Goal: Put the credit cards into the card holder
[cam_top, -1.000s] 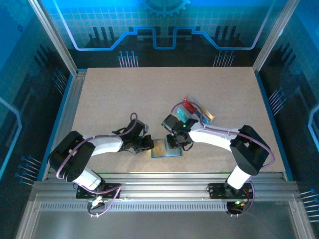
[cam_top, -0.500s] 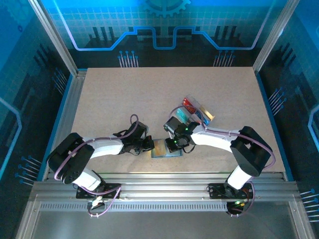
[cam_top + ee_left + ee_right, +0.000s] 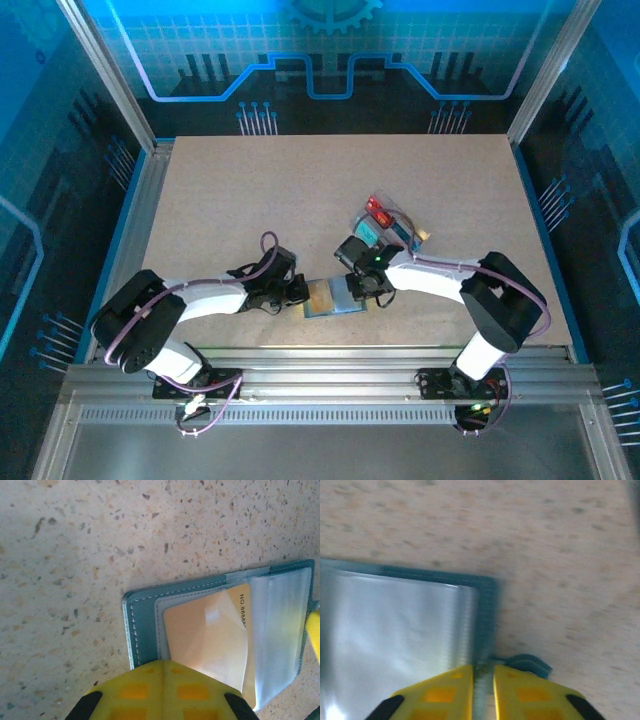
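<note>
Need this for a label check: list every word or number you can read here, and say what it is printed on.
"NO 8888": printed sideways on the orange card in the card holder; the digits run on under the clear sleeve and cannot be read.
Cards in the clear tray, seen from above: too small to read.
No other text.

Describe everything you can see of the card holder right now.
The card holder is a flat teal-blue wallet with stitched edges, lying open on the speckled table near its front edge. Clear plastic sleeves cover its inside, and an orange card lies partly under one. The shut left gripper sits over one side, and the right gripper is open over the opposite edge, beside a small tab.
</note>
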Controlling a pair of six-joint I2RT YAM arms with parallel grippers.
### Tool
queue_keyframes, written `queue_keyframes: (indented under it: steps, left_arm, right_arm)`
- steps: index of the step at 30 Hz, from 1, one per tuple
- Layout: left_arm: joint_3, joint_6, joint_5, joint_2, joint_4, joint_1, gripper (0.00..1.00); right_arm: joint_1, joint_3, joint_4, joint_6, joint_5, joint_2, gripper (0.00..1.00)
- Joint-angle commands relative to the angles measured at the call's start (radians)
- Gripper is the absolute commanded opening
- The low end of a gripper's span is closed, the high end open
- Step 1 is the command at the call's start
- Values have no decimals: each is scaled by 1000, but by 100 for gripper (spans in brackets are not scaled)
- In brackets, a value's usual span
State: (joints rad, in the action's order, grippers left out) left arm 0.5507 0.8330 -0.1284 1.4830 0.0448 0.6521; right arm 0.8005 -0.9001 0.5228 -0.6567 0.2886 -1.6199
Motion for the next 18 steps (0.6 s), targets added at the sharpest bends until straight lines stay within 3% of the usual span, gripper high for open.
queue_keyframes:
  steps: [1, 8, 11, 18]
  left_arm:
    - [-46, -34, 52, -3, -141, 3, 0]
    - [-49, -68, 36, -13, -143, 5, 0]
    - [-47, -77, 31, -20, -145, 5, 0]
    - [-57, -69, 24, -22, -134, 6, 0]
  right_arm:
    - [-16, 44, 90, -66, 110, 47, 27]
    - [12, -36, 89, -3, 121, 83, 31]
    - [47, -82, 29, 69, 49, 97, 33]
    - [46, -198, -56, 167, -143, -37, 34]
